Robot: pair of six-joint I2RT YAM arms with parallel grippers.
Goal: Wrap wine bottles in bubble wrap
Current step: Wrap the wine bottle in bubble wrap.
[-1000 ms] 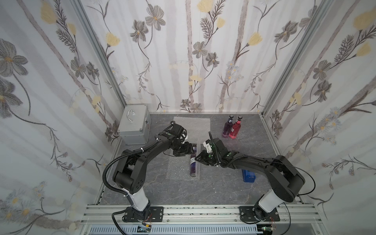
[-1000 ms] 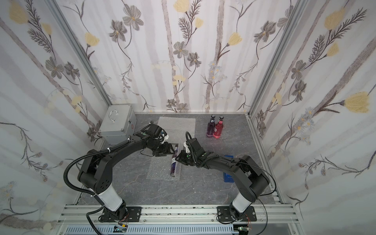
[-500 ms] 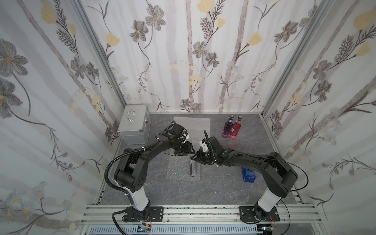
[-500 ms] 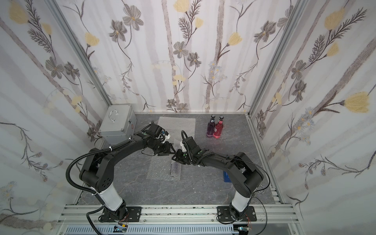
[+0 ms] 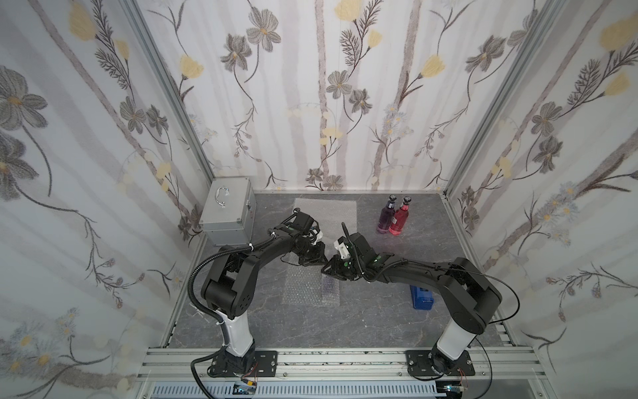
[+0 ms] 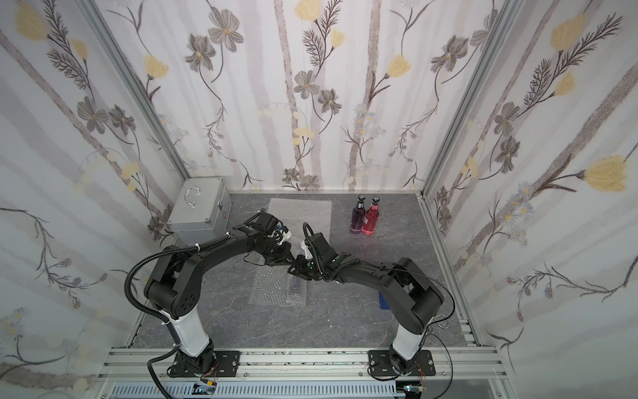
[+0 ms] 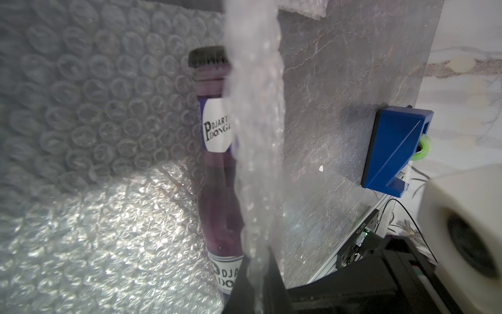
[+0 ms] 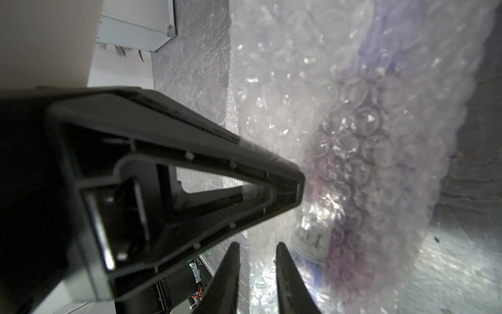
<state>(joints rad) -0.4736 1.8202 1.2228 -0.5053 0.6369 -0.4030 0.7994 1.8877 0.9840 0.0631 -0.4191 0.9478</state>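
Left wrist view: bubble wrap (image 7: pixel 108 217) partly over wine bottle (image 7: pixel 214 163)
Edge pinched tight in left end effector (image 7: pixel 256 288) — right end effector (image 5: pixel 329 268) part open.

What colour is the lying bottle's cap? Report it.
Black cap on the purple bottle lying on the bubble wrap; the left wrist view shows it best.

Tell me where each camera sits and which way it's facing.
Both top views: high at the front, looking down on the table; left arm and right arm show.
Left wrist: on the left arm, facing the purple bottle; its jaws pinch the bubble wrap.
Right wrist: on the right arm, facing that bottle through wrap; both jaws show.
Both wrists share that bottle.
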